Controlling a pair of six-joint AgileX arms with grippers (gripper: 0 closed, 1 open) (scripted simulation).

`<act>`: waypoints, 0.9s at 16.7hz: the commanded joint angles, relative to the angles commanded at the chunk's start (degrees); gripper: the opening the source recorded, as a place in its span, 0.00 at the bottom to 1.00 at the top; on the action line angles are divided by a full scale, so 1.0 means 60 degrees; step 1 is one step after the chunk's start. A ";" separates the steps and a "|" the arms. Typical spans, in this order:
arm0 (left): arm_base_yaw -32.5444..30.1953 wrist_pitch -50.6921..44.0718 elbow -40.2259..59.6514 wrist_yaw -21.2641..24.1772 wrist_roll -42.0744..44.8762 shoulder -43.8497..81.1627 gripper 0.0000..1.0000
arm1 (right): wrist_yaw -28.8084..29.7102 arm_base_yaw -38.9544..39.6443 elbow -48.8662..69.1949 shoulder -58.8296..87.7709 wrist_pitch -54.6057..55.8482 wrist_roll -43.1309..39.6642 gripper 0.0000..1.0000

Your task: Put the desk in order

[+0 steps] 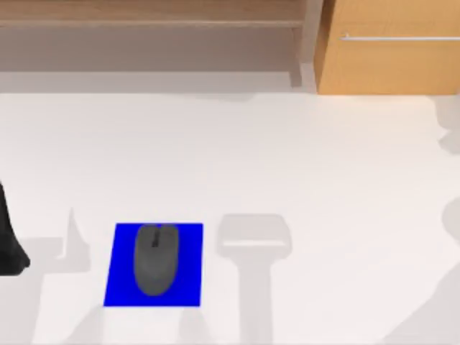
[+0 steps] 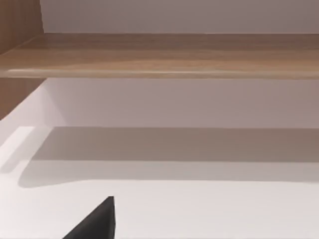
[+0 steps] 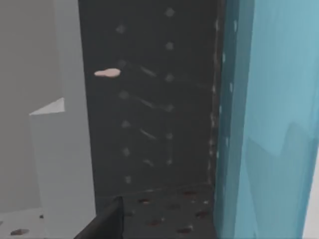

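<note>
**White desk, one mouse on its mat**

White tabletop of the desk (image 1: 287,158) fills the top view, with a brown wooden shelf (image 1: 151,21) along the far edge and a light-wood drawer unit (image 1: 388,47) at the far right corner. A thin metal handle (image 1: 399,37) runs across the drawer front.

Near the front edge, left of the middle, lies a small blue mat (image 1: 190,266) flat on the desk. A grey mouse (image 1: 156,259) rests on it, sitting toward the mat's far side.

My left arm (image 1: 8,237) shows as a dark shape at the desk's left edge, well apart from the mat. In the left wrist view a black finger tip (image 2: 97,221) pokes in over the white surface, facing the shelf board (image 2: 159,55); whether the jaws are open or closed cannot be told.

The right wrist view looks at a dark dotted panel (image 3: 149,109) beside a pale blue surface (image 3: 269,119), perhaps off the desk altogether.
</note>
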 joint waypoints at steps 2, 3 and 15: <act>0.0000 0.0000 0.0000 0.0000 0.0000 0.0000 1.00 | 0.0000 0.0000 0.0000 0.0000 0.0000 0.0000 1.00; 0.0000 0.0000 0.0000 0.0000 0.0000 0.0000 1.00 | -0.0001 -0.0020 -0.0008 -0.0008 0.0000 -0.0001 1.00; 0.0000 0.0000 0.0000 0.0000 0.0000 0.0000 1.00 | -0.0615 -0.0640 -0.1855 -0.1289 0.0485 -0.0200 1.00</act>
